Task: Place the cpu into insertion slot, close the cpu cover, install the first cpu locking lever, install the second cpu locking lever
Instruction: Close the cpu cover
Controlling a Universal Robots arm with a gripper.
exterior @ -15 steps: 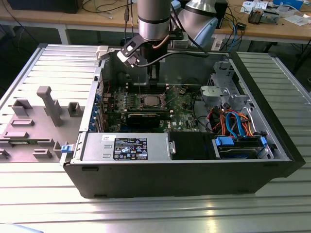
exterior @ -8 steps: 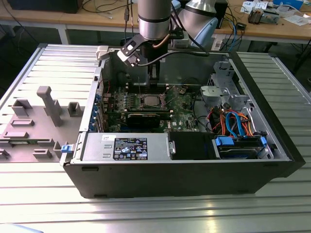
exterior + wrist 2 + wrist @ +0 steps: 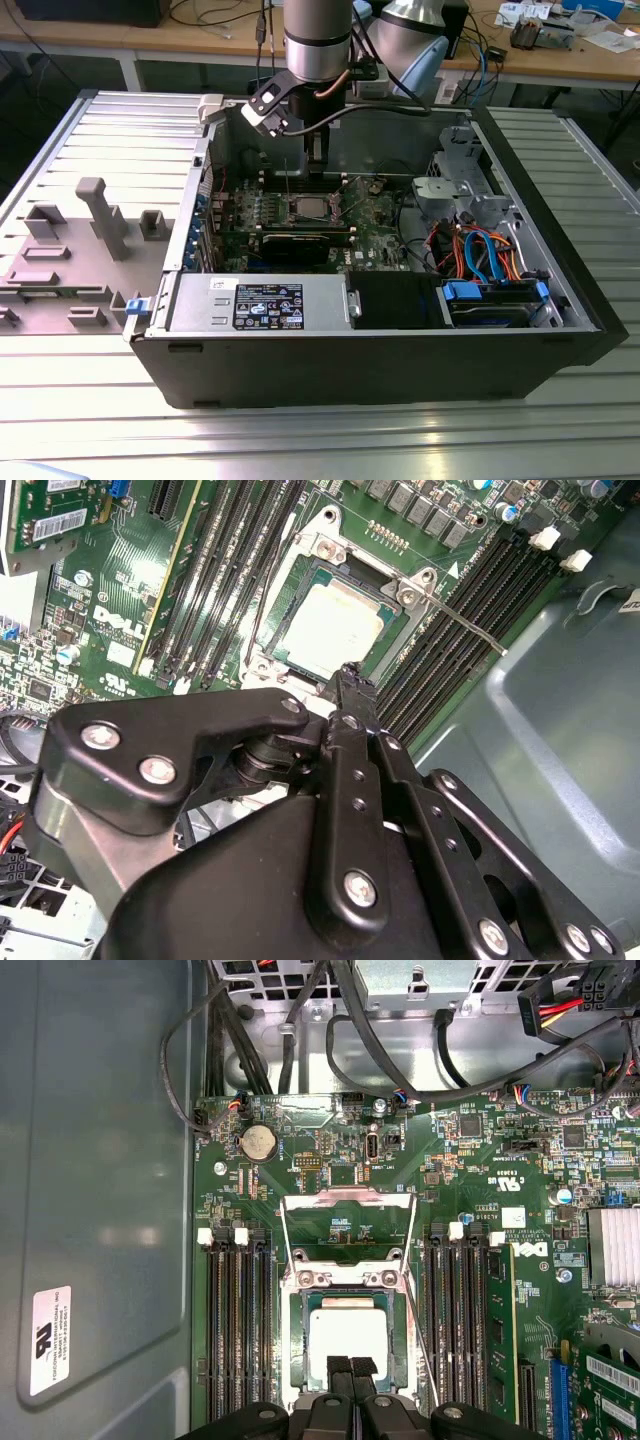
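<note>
The cpu (image 3: pixel 348 1340) lies flat in the insertion slot (image 3: pixel 300 1345) on the green motherboard, its pale silver top showing. It also appears as a cpu (image 3: pixel 335 630) in the second wrist view. The cpu cover (image 3: pixel 348 1198) stands tilted up at the slot's far side, with the board visible through its window. A thin locking lever (image 3: pixel 420 1345) runs along one side of the slot, and its end sticks out free as a locking lever (image 3: pixel 472 622). My gripper (image 3: pixel 349 1365) hovers just over the slot's near edge with its fingers together and nothing between them. In the exterior view the gripper (image 3: pixel 316 158) hangs inside the open case.
Long memory slots (image 3: pixel 240 1330) flank the socket on both sides. Black cables (image 3: pixel 300 1030) run above the board. The case wall (image 3: pixel 100 1160) is close beside it. A power supply (image 3: pixel 260 300), a drive cage with coloured cables (image 3: pixel 480 255) and a grey fixture (image 3: pixel 90 230) also show.
</note>
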